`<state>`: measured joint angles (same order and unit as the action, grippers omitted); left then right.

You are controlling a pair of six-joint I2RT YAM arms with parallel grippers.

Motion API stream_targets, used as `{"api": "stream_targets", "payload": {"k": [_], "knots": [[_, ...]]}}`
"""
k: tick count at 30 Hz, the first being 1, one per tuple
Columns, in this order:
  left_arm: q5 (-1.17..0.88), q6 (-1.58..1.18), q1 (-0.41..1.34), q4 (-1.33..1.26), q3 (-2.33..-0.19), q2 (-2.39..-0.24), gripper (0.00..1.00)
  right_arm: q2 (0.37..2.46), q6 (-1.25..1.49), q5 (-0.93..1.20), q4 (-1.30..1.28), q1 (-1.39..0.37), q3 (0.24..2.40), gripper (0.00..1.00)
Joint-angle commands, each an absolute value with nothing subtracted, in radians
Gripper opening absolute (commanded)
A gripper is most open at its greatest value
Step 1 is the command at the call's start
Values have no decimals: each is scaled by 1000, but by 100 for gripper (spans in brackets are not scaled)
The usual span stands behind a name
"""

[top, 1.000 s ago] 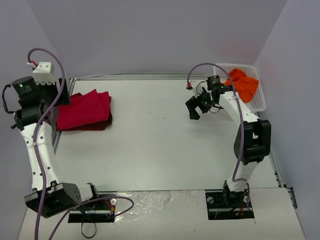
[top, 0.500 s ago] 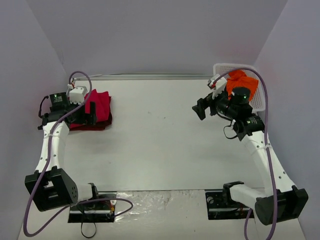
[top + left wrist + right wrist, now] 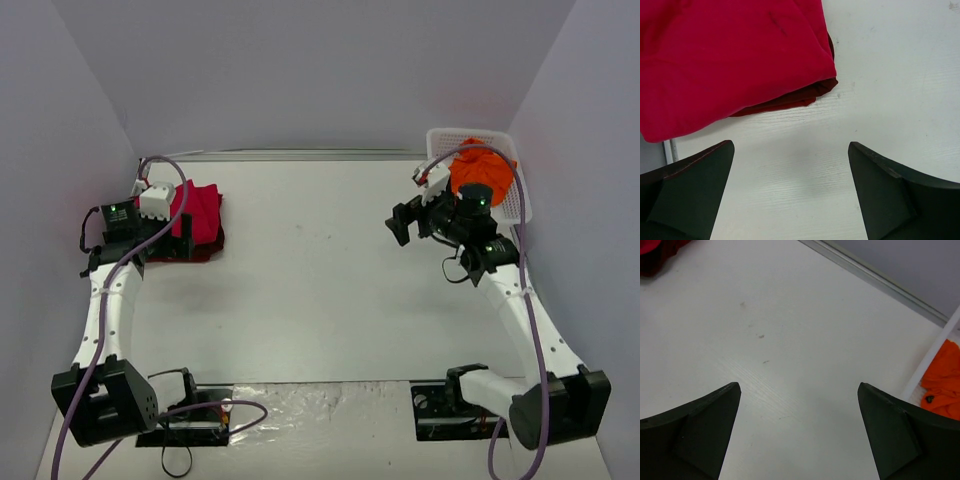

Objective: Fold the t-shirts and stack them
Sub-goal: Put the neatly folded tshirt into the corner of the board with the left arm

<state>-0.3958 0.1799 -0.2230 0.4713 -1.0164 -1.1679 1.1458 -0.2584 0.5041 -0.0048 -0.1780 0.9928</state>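
A folded bright red t-shirt (image 3: 203, 212) lies on top of a folded dark maroon t-shirt (image 3: 205, 247) at the table's far left; both show in the left wrist view, red (image 3: 730, 60) over maroon (image 3: 790, 100). My left gripper (image 3: 178, 238) is open and empty, just beside the stack's near edge (image 3: 790, 147). The orange t-shirt (image 3: 480, 170) is bunched in the white lattice basket (image 3: 520, 205) at the far right, and shows in the right wrist view (image 3: 942, 385). My right gripper (image 3: 402, 222) is open and empty above bare table (image 3: 799, 387), left of the basket.
A metal rail (image 3: 290, 154) runs along the table's far edge. The basket's white rim (image 3: 932, 355) stands just right of my right gripper. The grey walls close in on both sides.
The left arm swung from the far-left wall down to the red stack's near edge. The right arm reconfigured, its gripper staying left of the basket. The shirts stayed put.
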Motion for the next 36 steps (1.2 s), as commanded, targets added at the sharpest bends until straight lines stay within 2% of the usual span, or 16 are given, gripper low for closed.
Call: {"api": "stream_targets", "payload": {"k": [1,2,3,7,10,14,20,26,36], "knots": [[-370,209,-230,434,-1019,-1118,100,1045,-327,444,31,-178,957,100],[-365,210,-230,437,-1016,-1117,99,1028,-351,414,31,-178,942,100],[-359,213,-230,440,-1011,-1115,94,1019,-365,396,29,-178,905,100],[-290,209,-225,480,-1003,-1152,94,980,-439,330,47,-178,787,100],[-403,256,-225,518,-1011,-1178,94,980,-439,265,66,-176,726,100],[-494,230,-225,437,-947,-1134,94,985,-414,264,54,-164,721,100],[-488,275,-245,364,-835,-1057,95,997,-426,334,26,-124,723,100],[-554,314,-320,434,-874,-1101,94,1037,-393,351,41,-89,729,100],[-584,295,-330,429,-851,-1103,94,1052,-405,313,41,-86,719,100]]}}
